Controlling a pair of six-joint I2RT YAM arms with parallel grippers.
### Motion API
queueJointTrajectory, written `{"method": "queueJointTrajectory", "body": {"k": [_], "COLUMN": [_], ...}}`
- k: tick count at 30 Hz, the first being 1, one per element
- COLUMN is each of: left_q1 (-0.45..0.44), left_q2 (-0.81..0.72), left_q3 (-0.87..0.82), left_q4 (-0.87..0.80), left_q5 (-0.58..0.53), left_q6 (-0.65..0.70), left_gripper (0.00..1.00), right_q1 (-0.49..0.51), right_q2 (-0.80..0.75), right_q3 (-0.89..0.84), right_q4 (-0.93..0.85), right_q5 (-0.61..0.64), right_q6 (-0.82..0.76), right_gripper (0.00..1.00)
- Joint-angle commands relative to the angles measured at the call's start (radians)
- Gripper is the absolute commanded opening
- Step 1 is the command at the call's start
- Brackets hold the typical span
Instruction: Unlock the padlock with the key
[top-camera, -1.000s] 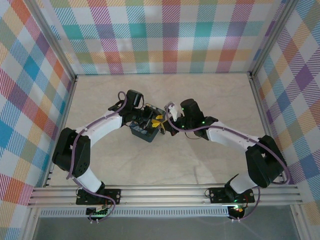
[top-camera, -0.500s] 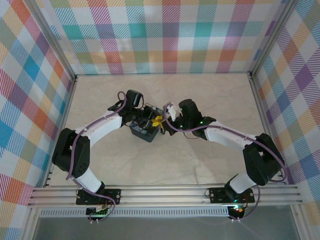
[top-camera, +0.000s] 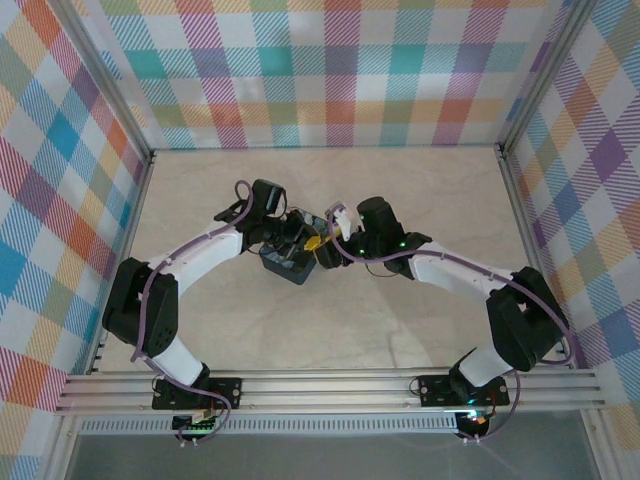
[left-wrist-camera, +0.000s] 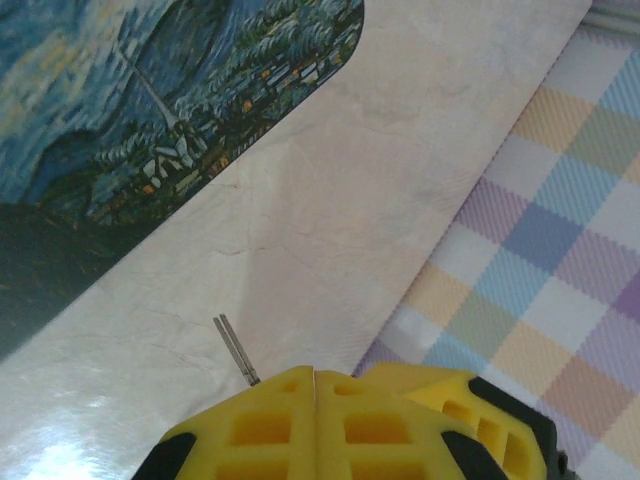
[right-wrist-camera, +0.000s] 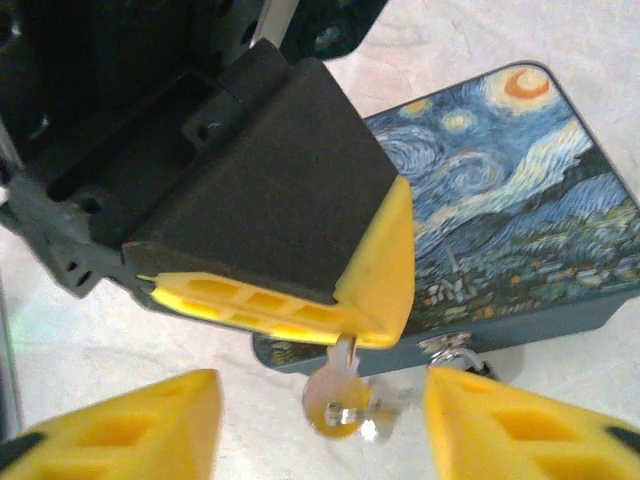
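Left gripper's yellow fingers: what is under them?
The key dangles below the left gripper, its round head free. Its upper part is pinched between the shut fingers and hidden. Behind it sits the painted tin.

You see a bright, polished metal key (right-wrist-camera: 338, 405), matt yellow plastic fingers (right-wrist-camera: 270, 300), a satin-painted tin (right-wrist-camera: 500, 190) and a smooth, faintly glossy marbled table (left-wrist-camera: 330, 200).

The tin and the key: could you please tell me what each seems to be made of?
The tin looks like thin painted metal, satin, with a printed swirl picture and rounded corners; plastic cannot be excluded. The key looks like bare silvery metal, shiny, with bright glints.
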Motion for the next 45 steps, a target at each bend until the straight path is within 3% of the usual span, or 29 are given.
{"method": "queueJointTrajectory", "body": {"k": [1,5,9,13,16,26,33,40,45], "left_q1": [0.006,0.001,0.001,0.001,0.001,0.003,0.001,0.0,0.0], "left_q2": [-0.056,-0.091,-0.123,-0.133,-0.133,-0.151,-0.154,-0.15,-0.153], "left_q3": [0.058,0.064,0.043,0.011,0.002,-0.025,-0.022,-0.035,-0.031], "left_q4": [-0.035,0.02,0.115,0.196,0.221,0.254,0.246,0.294,0.293], "left_q5": [-0.049,-0.039,-0.018,-0.005,0.01,0.028,0.054,0.077,0.076], "left_q6": [0.175,0.268,0.302,0.309,0.317,0.352,0.36,0.322,0.322], "left_gripper": [0.0,0.0,0.0,0.0,0.0,0.0,0.0,0.0,0.0], "right_q1": [-0.027,-0.086,-0.099,-0.1,-0.101,-0.126,-0.142,-0.141,-0.14], "right_q2": [-0.086,-0.094,-0.036,-0.011,-0.011,-0.076,-0.116,-0.047,-0.039], "right_q3": [-0.036,-0.014,0.015,-0.008,-0.035,-0.065,-0.071,-0.047,-0.066], "right_q4": [0.029,0.055,0.134,0.226,0.317,0.359,0.302,0.409,0.435], "right_q5": [-0.075,-0.163,-0.274,-0.259,-0.259,-0.252,-0.2,-0.303,-0.315], "right_q6": [0.088,0.313,0.532,0.664,0.723,0.769,0.698,0.742,0.76], "right_gripper": [0.64,0.64,0.53,0.42,0.4,0.5,0.54,0.38,0.35]}}
